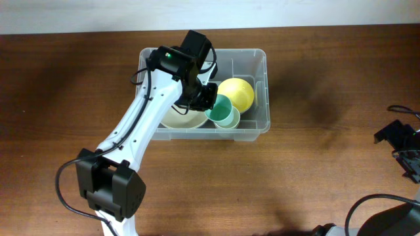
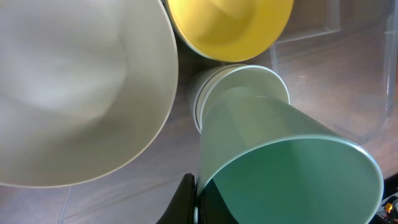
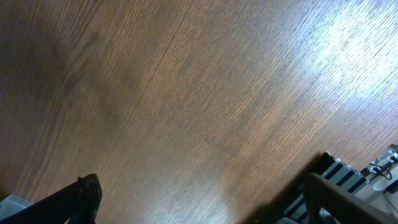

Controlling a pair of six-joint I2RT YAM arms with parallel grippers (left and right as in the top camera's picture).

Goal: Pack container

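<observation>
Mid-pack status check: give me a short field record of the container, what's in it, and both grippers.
container: clear tub on the wooden table
contents: cream bowl, yellow bowl, stack of pale cups, green cup
left gripper: shut on the green cup's rim, inside the container, cup tilted onto the pale cups
right gripper: open, empty, over bare table

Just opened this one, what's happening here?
The left pincer is down inside the container, shut on the rim of a green cup that lies tilted against a stack of paler cups. A cream bowl and a yellow bowl sit in the container too. The right pincer is open over the bare table off to the side, holding nothing.
</observation>
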